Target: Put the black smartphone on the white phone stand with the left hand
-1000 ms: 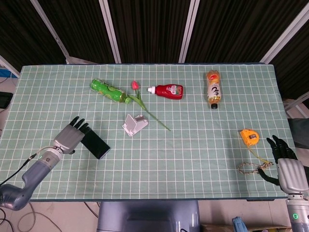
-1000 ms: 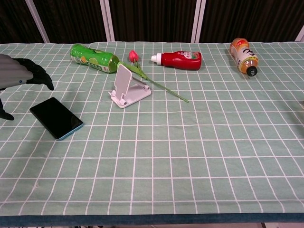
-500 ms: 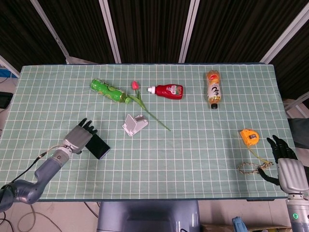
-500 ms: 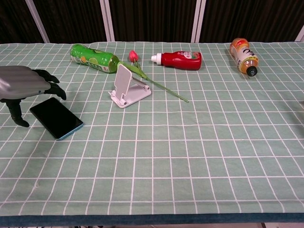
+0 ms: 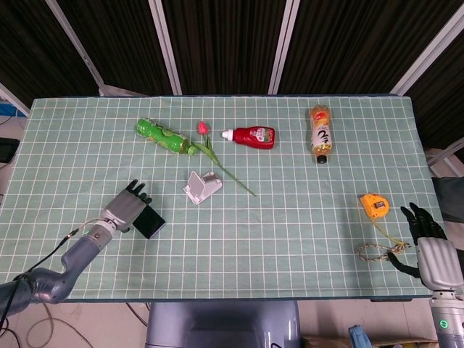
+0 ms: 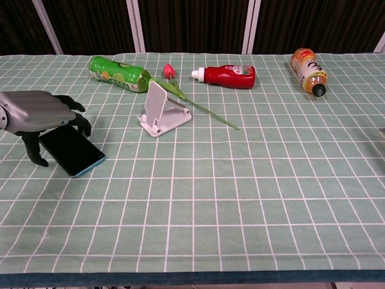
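The black smartphone (image 5: 151, 222) (image 6: 75, 151) lies flat on the green checked cloth at the front left. My left hand (image 5: 127, 208) (image 6: 42, 113) hovers over its far end, fingers spread and curved down, thumb beside the phone's near-left edge; no firm hold shows. The white phone stand (image 5: 201, 187) (image 6: 161, 110) sits upright to the right of the phone, apart from it. My right hand (image 5: 428, 241) hovers at the table's front right corner, fingers apart, holding nothing.
A green bottle (image 5: 165, 135), a red tulip (image 5: 215, 154) and a red ketchup bottle (image 5: 252, 136) lie behind the stand. An orange juice bottle (image 5: 320, 133) lies at the back right. A yellow tape measure (image 5: 375, 206) and a rope piece (image 5: 375, 251) lie near my right hand.
My left hand has moved right and down until it covers the phone's far end. The phone, stand and right hand have not moved.
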Motion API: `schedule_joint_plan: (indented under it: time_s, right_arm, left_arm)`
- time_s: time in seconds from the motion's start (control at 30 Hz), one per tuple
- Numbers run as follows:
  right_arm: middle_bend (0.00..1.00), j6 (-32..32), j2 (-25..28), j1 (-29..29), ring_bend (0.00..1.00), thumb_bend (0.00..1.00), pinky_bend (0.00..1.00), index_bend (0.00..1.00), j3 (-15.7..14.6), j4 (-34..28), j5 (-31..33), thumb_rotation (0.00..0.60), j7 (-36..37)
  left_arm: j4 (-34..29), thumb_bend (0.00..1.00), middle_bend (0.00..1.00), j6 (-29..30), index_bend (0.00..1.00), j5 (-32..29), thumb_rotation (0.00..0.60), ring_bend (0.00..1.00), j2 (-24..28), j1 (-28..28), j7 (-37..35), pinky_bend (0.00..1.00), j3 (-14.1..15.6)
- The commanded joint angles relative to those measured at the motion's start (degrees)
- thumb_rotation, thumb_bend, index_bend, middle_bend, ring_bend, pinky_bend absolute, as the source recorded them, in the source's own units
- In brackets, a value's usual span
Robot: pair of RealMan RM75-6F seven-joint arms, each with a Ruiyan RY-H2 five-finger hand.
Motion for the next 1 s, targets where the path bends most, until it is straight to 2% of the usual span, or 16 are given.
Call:
schedule_joint_plan:
  time_s: [0.03,0.5,0.7,0.83,1.0]
  right_arm:
    - [0.04,-0.01,0.01,0.00,0.00,0.32,0.19,0.10,0.00,-0.01,0.01,0.600,0.02]
    - [0.05,-0.05,0.02,0.02,0.00,0.32,0.19,0.10,0.03,-0.07,0.06,0.600,0.18]
    - [0.05,-0.03,0.06,0.01,0.00,0.32,0.19,0.10,0.01,-0.11,0.04,0.600,0.18]
    - [0.05,-0.04,0.05,0.02,0.00,0.32,0.19,0.10,0.01,-0.13,0.05,0.600,0.14]
    - [0.05,-0.04,0.06,0.02,0.00,0.32,0.19,0.10,0.01,-0.12,0.06,0.600,0.14]
  left_arm:
    - [0.04,0.07,0.23,0.06,0.24,-0.04,0.600,0.00,-0.25,-0.21,0.06,0.00,0.18]
    - [0.83,0.10,0.28,0.89,0.29,-0.70,0.600,0.00,-1.52,-1.08,0.11,0.00,1.90]
    - [1.19,0.27,0.41,1.75,0.40,-0.32,0.600,0.01,-2.04,-1.14,-0.18,0.00,2.55]
    - [1.43,0.30,0.48,2.56,0.47,-0.10,0.600,0.05,-2.36,-1.11,-0.43,0.00,2.66]
    - [1.42,0.30,0.53,3.60,0.51,0.14,0.600,0.09,-2.49,-0.95,-1.15,0.00,2.69]
